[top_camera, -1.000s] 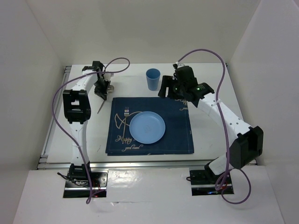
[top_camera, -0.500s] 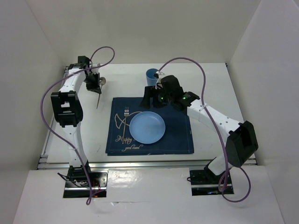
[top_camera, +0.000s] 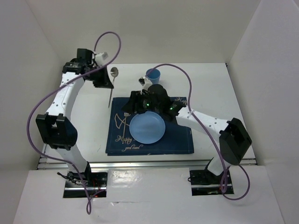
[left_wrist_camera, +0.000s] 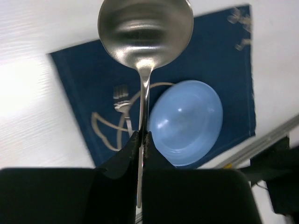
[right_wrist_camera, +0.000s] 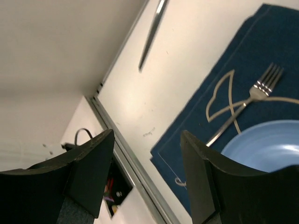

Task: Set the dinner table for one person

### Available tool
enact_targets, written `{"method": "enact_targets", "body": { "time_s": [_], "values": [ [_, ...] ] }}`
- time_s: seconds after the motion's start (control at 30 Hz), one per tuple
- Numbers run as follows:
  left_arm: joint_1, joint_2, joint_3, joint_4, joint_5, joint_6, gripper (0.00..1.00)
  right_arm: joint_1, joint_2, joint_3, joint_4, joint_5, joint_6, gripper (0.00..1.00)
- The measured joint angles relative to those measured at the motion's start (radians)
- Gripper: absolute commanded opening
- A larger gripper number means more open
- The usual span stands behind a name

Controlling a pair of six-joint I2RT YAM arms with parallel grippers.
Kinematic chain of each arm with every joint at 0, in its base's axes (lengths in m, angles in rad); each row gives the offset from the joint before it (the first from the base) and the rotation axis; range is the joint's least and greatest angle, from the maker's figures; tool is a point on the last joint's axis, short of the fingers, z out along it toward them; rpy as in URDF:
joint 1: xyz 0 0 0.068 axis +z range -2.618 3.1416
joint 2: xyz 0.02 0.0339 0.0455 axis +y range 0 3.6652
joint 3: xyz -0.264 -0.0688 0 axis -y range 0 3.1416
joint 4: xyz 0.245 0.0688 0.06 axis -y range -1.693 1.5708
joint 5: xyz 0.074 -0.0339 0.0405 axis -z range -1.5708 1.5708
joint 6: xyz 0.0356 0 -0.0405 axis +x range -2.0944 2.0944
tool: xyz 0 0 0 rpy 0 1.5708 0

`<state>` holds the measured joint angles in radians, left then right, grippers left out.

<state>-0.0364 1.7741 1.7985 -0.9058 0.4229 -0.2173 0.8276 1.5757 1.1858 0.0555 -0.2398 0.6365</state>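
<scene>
Top external: desk (top_camera: 210, 79) spans the whole scene, under both arms.
Left pincer (left_wrist_camera: 141, 137): clamped on spoon (left_wrist_camera: 145, 46) handle, raised, far left.
Right pincer (right_wrist_camera: 147, 135): wide apart, empty, above placemat (top_camera: 177, 135).
Plate (top_camera: 147, 127): on placemat, fork (right_wrist_camera: 247, 105) at its left.

Blues on white counter (top_camera: 210, 88)
Navy placemat (top_camera: 173, 137), gold fish outline and script; light blue plate (top_camera: 147, 128), blue cup (top_camera: 153, 74); silver spoon (left_wrist_camera: 145, 28) and fork (right_wrist_camera: 261, 84).

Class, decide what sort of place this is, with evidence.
Probably a robot test cell: white walls box in the dinner table, left arm and right arm bolted at its edge, a plate on a placemat.
</scene>
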Motion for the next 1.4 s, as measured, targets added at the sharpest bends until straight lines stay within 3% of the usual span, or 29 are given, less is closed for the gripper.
{"method": "enact_targets", "body": {
  "time_s": [0.17, 0.63, 0.77, 0.8, 0.87, 0.97, 1.0, 1.13, 1.27, 1.4],
  "values": [
    [-0.13, -0.12, -0.122, 0.05, 0.004, -0.027, 0.0, 0.012, 0.059, 0.008, 0.108, 0.01, 0.056, 0.67],
    [-0.18, -0.161, -0.252, 0.086, -0.027, -0.113, 0.0, 0.032, 0.202, 0.072, 0.109, 0.043, 0.143, 0.55],
    [-0.183, -0.168, -0.256, 0.085, -0.043, -0.131, 0.0, 0.032, 0.222, 0.079, 0.111, 0.039, 0.165, 0.35],
    [-0.183, -0.171, -0.256, 0.085, -0.047, -0.132, 0.0, 0.032, 0.224, 0.079, 0.113, 0.035, 0.175, 0.16],
    [-0.183, -0.179, -0.256, 0.086, -0.052, -0.135, 0.0, 0.032, 0.226, 0.08, 0.105, 0.04, 0.187, 0.0],
    [-0.183, -0.188, -0.256, 0.087, -0.061, -0.136, 0.0, 0.032, 0.228, 0.093, 0.091, 0.041, 0.21, 0.0],
    [-0.183, -0.191, -0.256, 0.086, -0.063, -0.14, 0.16, 0.032, 0.228, 0.097, 0.086, 0.04, 0.212, 0.0],
    [-0.183, -0.211, -0.256, 0.084, -0.07, -0.156, 0.42, 0.019, 0.225, 0.102, 0.064, 0.026, 0.215, 0.0],
    [-0.184, -0.262, -0.224, 0.064, -0.112, -0.142, 0.57, -0.057, 0.188, 0.067, -0.011, -0.044, 0.196, 0.0],
    [-0.157, -0.351, -0.191, 0.07, -0.164, -0.095, 0.57, -0.243, 0.031, -0.042, -0.157, -0.171, 0.116, 0.0]
  ]
}}
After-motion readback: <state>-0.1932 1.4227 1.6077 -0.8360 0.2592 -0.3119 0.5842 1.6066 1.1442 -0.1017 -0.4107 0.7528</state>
